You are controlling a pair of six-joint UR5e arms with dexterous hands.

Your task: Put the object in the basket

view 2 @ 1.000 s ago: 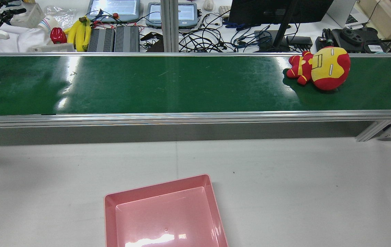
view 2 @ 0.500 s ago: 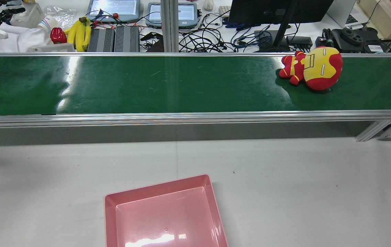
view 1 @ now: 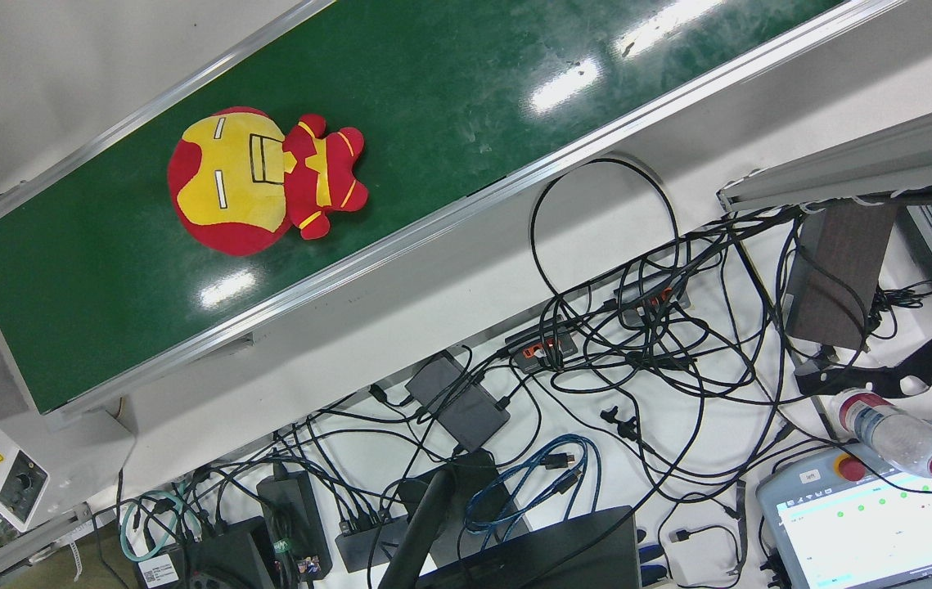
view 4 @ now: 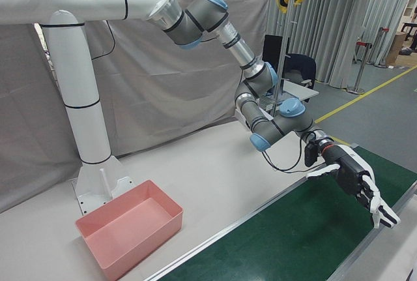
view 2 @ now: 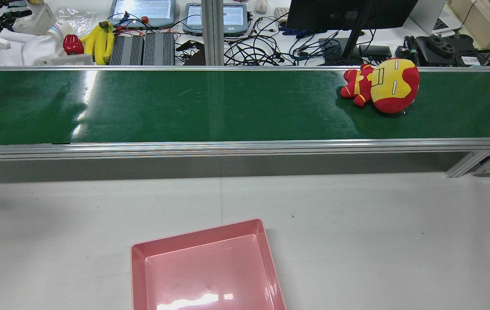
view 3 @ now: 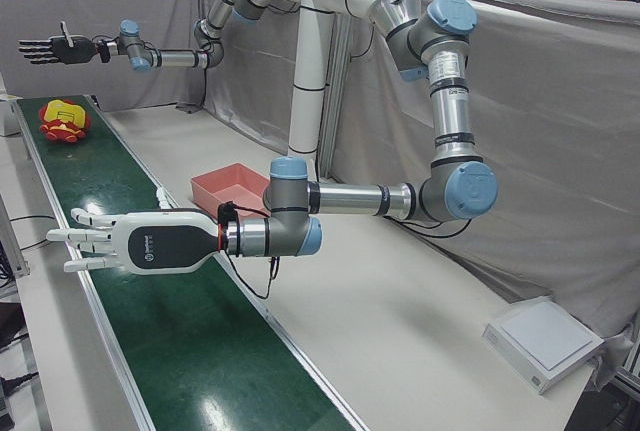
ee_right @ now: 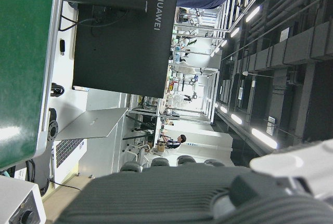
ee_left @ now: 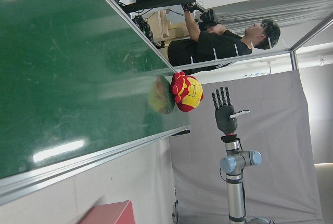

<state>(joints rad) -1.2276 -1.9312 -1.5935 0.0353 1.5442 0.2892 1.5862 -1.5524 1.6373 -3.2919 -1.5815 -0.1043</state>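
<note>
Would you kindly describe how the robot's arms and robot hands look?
Both arms are silver tubes with light-blue joint caps. The left robot hand is white with a black panel, red wrist ring and black cable; the right robot hand is black.

Red-yellow plush toy (view 2: 381, 85) lies on its back on green belt surface (view 2: 184, 107), right end. Pink basket (view 2: 208, 269) sits empty, upright, well apart.

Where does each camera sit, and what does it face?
Front view: overhead; toy, belt; no arm.
Rear view: behind; basket, belt, toy; hand at top left edge.
Left-front view: corner; left hand near, right hand far.
Right-front view: opposite corner; right hand, basket.
Left hand view: along belt; toy, right hand.
Right hand view: monitor, belt edge.
Front and rear share toy.
</note>
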